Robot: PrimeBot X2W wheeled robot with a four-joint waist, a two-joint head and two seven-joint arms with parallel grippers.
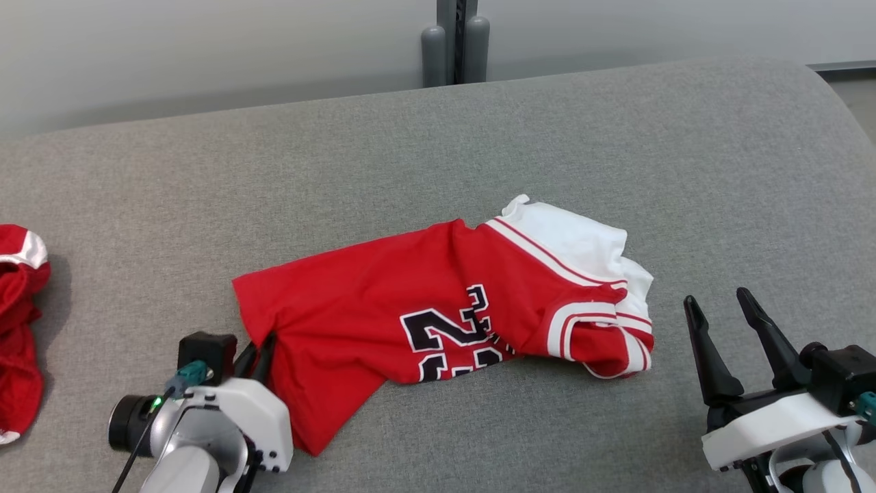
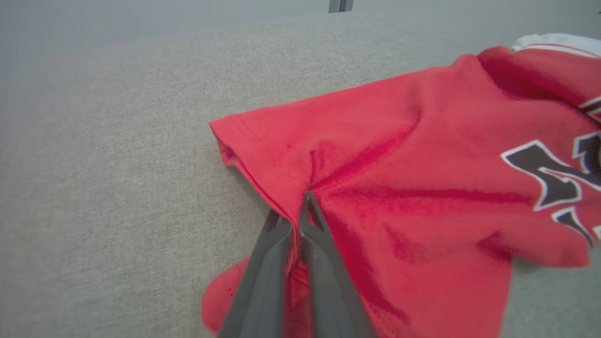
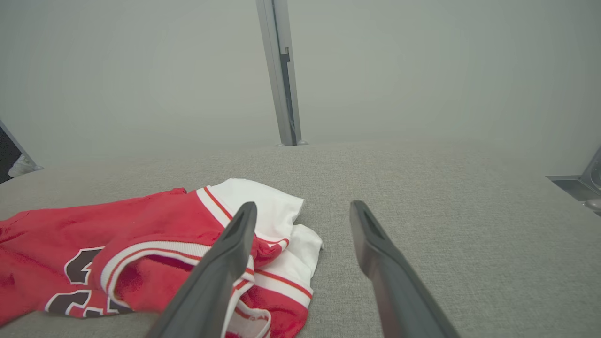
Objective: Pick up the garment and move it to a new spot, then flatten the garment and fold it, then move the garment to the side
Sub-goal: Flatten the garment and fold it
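One red jersey (image 1: pixel 410 301) lay crumpled near the middle of the grey fabric surface (image 1: pixel 479 137). Its black-and-white numbers faced up, and its white, red-striped end was bunched toward the robot's right. The plain red hem end pointed toward the robot's left.

At that hem, the left gripper (image 2: pixel 293 216) had its two dark fingers pressed together on the edge of the cloth. In the left wrist view, creases spread out from the pinched spot. The right gripper (image 1: pixel 715 298) stood just beyond the jersey's white end, apart from it. Its fingers were spread wide with nothing between them.

Well apart from the jersey, at the far left edge of the head view, lay a second red garment (image 1: pixel 17 322) with white trim. A grey post (image 1: pixel 455 41) rose behind the far edge of the surface.
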